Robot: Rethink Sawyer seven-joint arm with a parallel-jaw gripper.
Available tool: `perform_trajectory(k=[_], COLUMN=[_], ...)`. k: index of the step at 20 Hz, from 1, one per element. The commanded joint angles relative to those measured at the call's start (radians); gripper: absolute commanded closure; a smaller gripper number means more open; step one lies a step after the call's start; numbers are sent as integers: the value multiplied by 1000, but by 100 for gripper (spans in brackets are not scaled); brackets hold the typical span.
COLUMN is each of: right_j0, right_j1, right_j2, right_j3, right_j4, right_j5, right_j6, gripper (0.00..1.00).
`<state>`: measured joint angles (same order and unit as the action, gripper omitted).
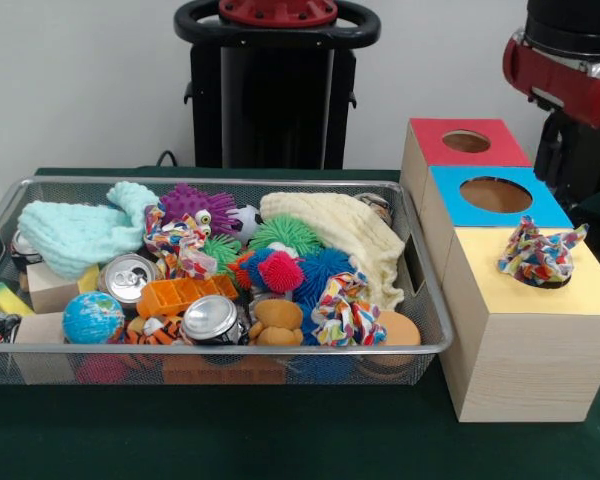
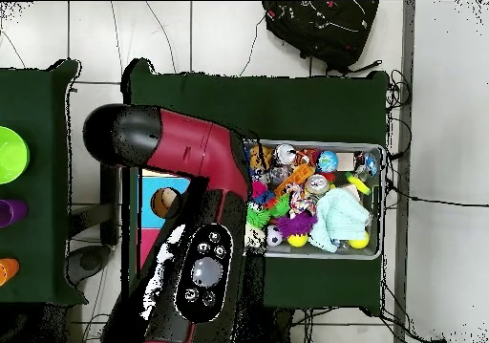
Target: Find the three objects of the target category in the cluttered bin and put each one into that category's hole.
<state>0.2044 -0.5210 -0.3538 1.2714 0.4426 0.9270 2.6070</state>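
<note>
The wire-mesh bin [image 1: 10,215] sits at the left, full of toys; it also shows in the overhead view [image 2: 380,205]. One spotted cloth knot [image 1: 180,238] lies left of the bin's middle. A second [image 1: 345,310] lies at its front right. A third [image 1: 540,252] rests on the yellow-topped box [image 1: 500,290], covering the hole [image 1: 542,284], of which only a dark sliver shows. The red and black arm [image 1: 570,60] hangs at the top right, behind the boxes. In the overhead view the arm [image 2: 191,167] covers the yellow box. The gripper shows in the front view.
The blue-topped box [image 1: 495,195] and the red-topped box [image 1: 467,141] stand behind the yellow one. The bin also holds spiky pom balls [image 1: 280,270], two cans [image 1: 210,318], a small globe [image 1: 93,318], a mint cloth [image 1: 80,232], a cream cloth [image 1: 340,235] and striped plush [image 1: 155,330].
</note>
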Motion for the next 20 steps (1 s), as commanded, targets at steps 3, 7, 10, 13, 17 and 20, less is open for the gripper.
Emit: perform_trajectory(k=[3,7,10,13,17,20], right_j0=[2,26,31,30,27,35], right_j1=[148,148,107,59,61,102], right_j2=[61,56,48,38,40,46], right_j3=[51,82,104,104,91,86], right_j4=[-16,-7,-6,-4,3,8], right_j5=[-192,-210,-161,-91,-91,-145], right_j6=[184,198,181,171,175,194], gripper=[100,100,100,100,100,100])
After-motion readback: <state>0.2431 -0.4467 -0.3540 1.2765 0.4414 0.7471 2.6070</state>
